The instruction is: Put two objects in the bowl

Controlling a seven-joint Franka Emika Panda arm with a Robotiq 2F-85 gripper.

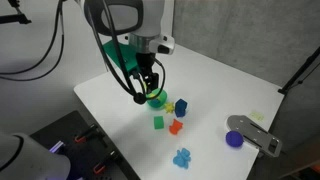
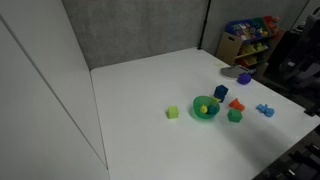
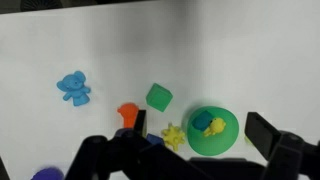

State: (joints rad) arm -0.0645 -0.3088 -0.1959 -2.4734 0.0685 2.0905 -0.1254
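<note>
White bench (image 1: 220, 95) carries the green bowl (image 3: 231, 141), one yellow piece (image 3: 205, 123) already inside. My claw (image 1: 148, 90) hangs spread and empty above it. For the second piece, I would centre over the yellow star (image 3: 174, 135) beside the rim, descend vertically and close gently.

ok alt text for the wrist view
A green bowl holding a yellow piece sits on a white table between the open fingers; a yellow shape, green cube, orange block and blue figure lie left of it.
</note>
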